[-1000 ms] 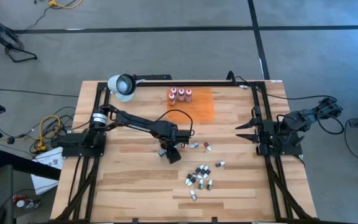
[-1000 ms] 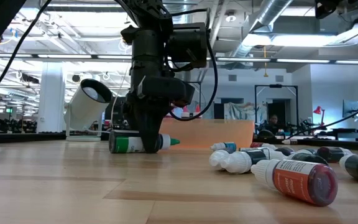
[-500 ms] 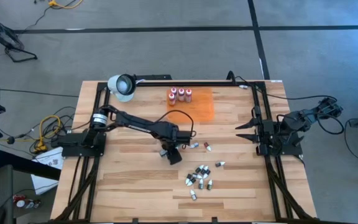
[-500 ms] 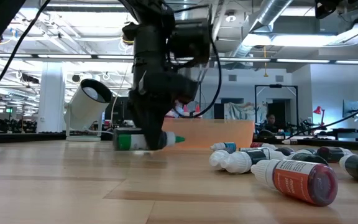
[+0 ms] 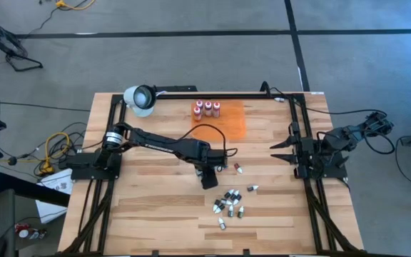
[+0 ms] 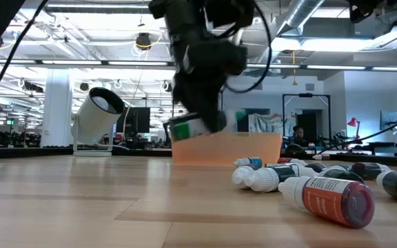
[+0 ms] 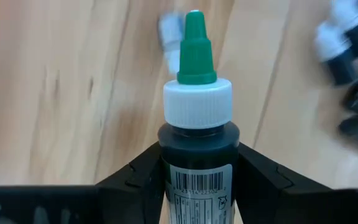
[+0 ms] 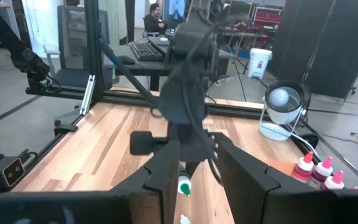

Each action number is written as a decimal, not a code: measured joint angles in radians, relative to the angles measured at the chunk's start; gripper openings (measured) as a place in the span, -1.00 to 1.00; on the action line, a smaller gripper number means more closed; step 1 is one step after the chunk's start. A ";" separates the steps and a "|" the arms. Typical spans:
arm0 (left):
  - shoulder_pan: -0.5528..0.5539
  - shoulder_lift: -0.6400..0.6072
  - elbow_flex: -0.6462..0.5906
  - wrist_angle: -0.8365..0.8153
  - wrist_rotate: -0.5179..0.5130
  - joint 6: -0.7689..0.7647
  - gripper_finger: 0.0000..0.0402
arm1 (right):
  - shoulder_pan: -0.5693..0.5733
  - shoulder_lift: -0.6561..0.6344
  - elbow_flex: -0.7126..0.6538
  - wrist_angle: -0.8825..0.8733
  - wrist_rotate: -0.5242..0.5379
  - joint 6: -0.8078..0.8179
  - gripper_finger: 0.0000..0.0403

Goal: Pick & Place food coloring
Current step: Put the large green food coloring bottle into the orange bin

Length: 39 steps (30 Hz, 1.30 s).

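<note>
- High view: the left gripper point(image 5: 209, 175) is out over the middle of the surface point(image 5: 148, 207), just short of the loose cluster of small bottles point(image 5: 228, 203) lying on their sides. Four white-capped bottles point(image 5: 207, 108) stand upright at the far edge of the orange mat point(image 5: 227, 123). The right gripper point(image 5: 282, 150) waits at the right edge of the surface, well apart from everything; its jaws stand partly open.
- Low view: the left gripper's jaws are clamped on the green bottle point(image 6: 188, 127), which hangs clear of the surface, tilted, with the mat behind it. Nearer the camera a red bottle point(image 6: 329, 199) and several droppers lie on their sides, some touching; round bodies like these will likely roll if nudged.
- Left wrist view: the green bottle point(image 7: 197, 155) sits between the two dark fingers point(image 7: 132, 177), gripped across its labelled body just below the white collar, its green tip pointing away. That looks like the right place to hold it: the body is the widest, straightest part, while the tapered tip would likely slip out. It seems light and fairly stiff, a small plastic squeeze bottle by the look of it, so a hard pinch could dent it or push liquid toward the tip. The glossy label may be slippery.
- Right wrist view: the right arm's own fingers point(image 8: 163, 174) frame the left arm farther off, with a lamp point(image 8: 279, 102) and pink bottles point(image 8: 316, 169) at the side.
</note>
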 joint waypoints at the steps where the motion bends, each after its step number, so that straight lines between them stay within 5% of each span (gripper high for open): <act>1: -0.003 0.000 0.012 0.010 -0.008 0.017 -0.27 | 0.000 0.000 0.000 -0.002 0.000 0.000 -0.47; 8: -0.020 -0.002 0.091 0.083 -0.136 0.157 -0.27 | 0.000 0.000 0.000 -0.007 0.000 0.026 -0.47; 24: 0.036 -0.003 0.095 0.205 -0.675 0.266 -0.27 | 0.000 0.000 0.000 -0.073 0.000 0.068 -0.47; 32: 0.051 -0.032 0.094 0.225 -0.662 0.315 -0.27 | 0.000 0.000 0.000 -0.124 0.001 0.119 -0.47; 39: 0.042 -0.166 0.033 0.388 -0.482 0.436 -0.27 | 0.000 0.001 0.000 -0.139 0.001 0.156 -0.47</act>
